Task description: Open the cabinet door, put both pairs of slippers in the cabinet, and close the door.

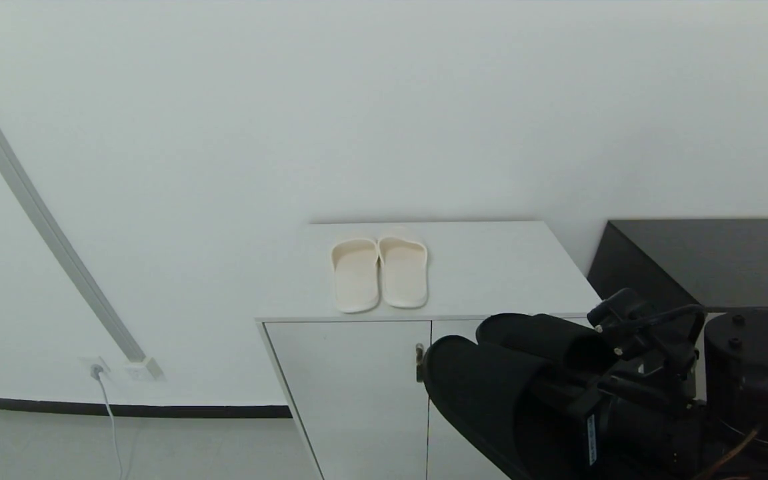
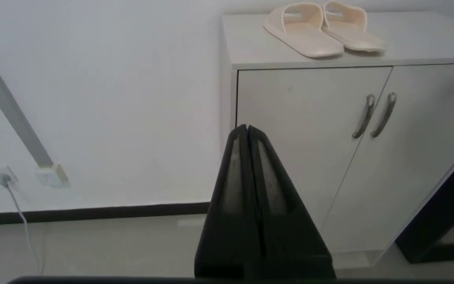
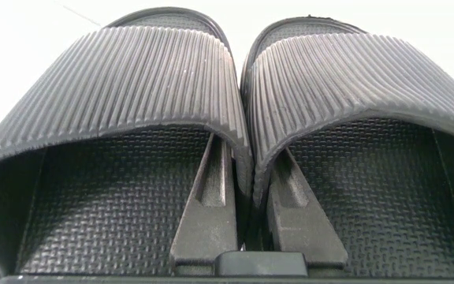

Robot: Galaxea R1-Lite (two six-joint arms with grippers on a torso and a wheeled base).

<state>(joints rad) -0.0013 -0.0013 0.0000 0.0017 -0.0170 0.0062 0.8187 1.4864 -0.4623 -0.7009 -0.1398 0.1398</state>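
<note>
A grey conduit [image 1: 44, 220] ran slantwise down the white wall to a socket [image 1: 96, 368] with a cable [image 1: 112, 420] hanging from it. A dark unit [image 1: 711, 260] stood just right of the white cabinet [image 1: 491, 267]. Both cabinet doors [image 2: 306, 134] were closed, their 2 handles [image 2: 375, 115] side by side at the middle seam. The cream slippers [image 1: 379, 273] lay side by side on the cabinet top. The black slippers [image 1: 511, 380] hung in front of the right door, hiding part of it. The right gripper [image 3: 252, 197] had 1 finger inside each black slipper, pinching their adjoining straps together. The left gripper [image 2: 247, 138], fingers pressed together and holding nothing, was low before the left door.
</note>
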